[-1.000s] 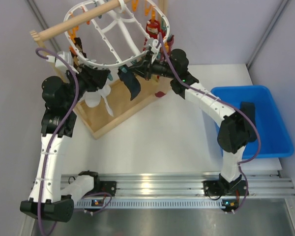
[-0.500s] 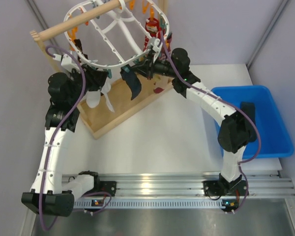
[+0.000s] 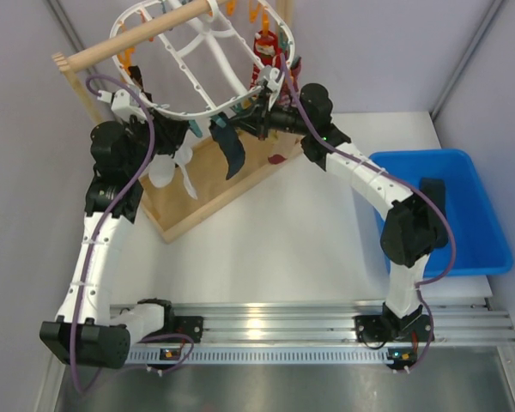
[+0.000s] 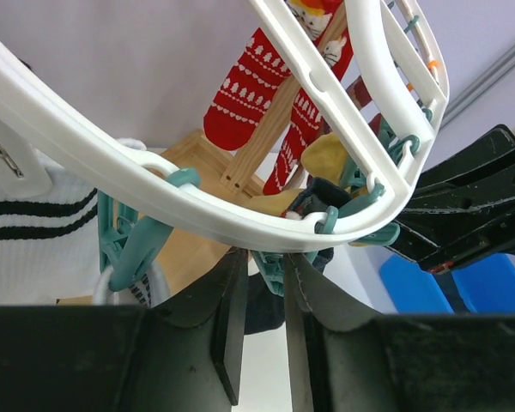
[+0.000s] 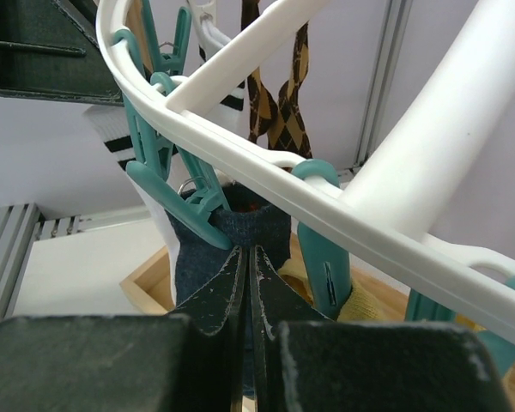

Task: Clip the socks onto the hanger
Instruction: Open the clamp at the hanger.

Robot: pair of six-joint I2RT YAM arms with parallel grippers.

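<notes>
The white oval hanger (image 3: 191, 111) hangs from a wooden rod, with teal and orange clips along its rim. A dark navy sock (image 3: 231, 148) dangles under the near rim. My right gripper (image 3: 245, 117) is shut on that sock's cuff (image 5: 202, 257), right below the rim (image 5: 266, 159) and beside a teal clip (image 5: 178, 206). My left gripper (image 3: 186, 136) reaches in from the left. In the left wrist view its jaws (image 4: 264, 262) are closing on a teal clip (image 4: 273, 270) under the rim (image 4: 154, 189), the navy sock (image 4: 262, 309) behind.
A white black-striped sock (image 3: 166, 172), red patterned socks (image 3: 266, 47) and a tan-yellow sock (image 5: 360, 305) hang from other clips. The wooden rod (image 3: 137, 39) stands on a wooden base (image 3: 206, 184). A blue bin (image 3: 463, 215) holding a dark item sits at the right.
My left arm has lowered and swung in toward the hanger's near rim. The navy sock and my right gripper have barely moved.
</notes>
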